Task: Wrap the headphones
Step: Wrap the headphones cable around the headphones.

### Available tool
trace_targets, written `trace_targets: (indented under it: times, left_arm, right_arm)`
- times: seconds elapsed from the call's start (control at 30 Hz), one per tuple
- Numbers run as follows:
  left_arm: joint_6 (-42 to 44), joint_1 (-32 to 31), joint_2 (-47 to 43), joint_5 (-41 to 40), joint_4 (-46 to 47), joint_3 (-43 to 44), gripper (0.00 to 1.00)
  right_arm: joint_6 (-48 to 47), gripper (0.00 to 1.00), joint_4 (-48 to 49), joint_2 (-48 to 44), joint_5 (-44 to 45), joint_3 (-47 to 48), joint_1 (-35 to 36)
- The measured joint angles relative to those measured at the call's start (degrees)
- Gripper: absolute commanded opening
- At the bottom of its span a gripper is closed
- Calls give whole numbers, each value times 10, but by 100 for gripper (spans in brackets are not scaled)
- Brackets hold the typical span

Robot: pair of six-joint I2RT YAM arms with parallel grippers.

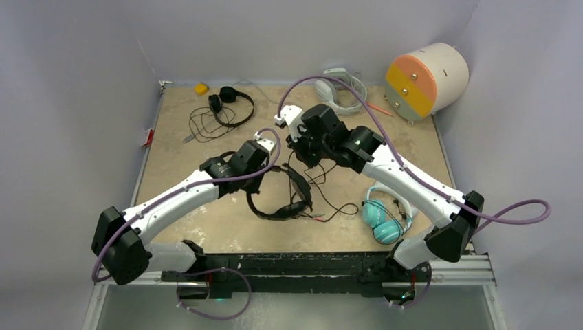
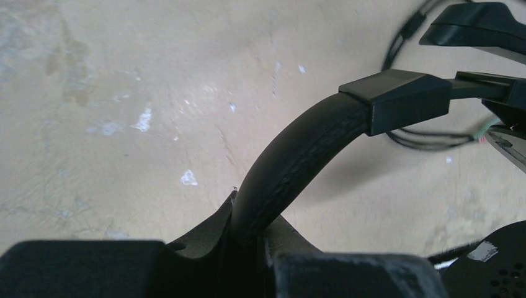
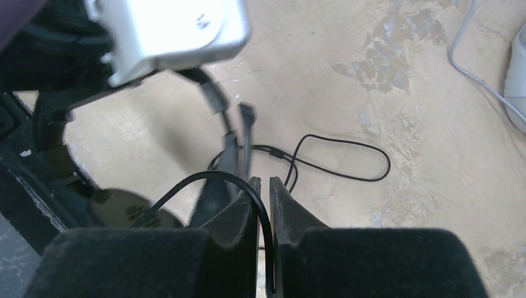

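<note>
The black headphones (image 1: 280, 198) sit mid-bench, their stiff band clamped in the left claw (image 2: 248, 248). The right claw (image 3: 263, 205) is nearly together on the thin cord (image 3: 338, 158) (limp, light, likely slippery), so the band looks the surer hold.

Two arms (image 1: 185, 196), white shells with black joint housings. Purple cable (image 1: 512, 210) looped along each, slack bulging out at 3 o'clock and 7 o'clock. Small white camera boxes (image 1: 267, 143) at wrists. Black wedge-shaped fingers (image 3: 291, 217), matte.
</note>
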Motion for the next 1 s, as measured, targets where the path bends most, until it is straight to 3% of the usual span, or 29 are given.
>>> trace_targets:
  times: [0.53,0.8,1.0]
  left_arm:
    - [-13,-9,-23,106,15,-11,0]
    - [-13,-9,-59,121,16,-33,0]
    - [-10,-9,-87,165,16,-47,0]
  right_arm:
    - [10,12,34,-20,-57,-44,-59]
    - [62,9,48,-31,-82,-47,-163]
    - [96,6,58,-7,-101,-48,-193]
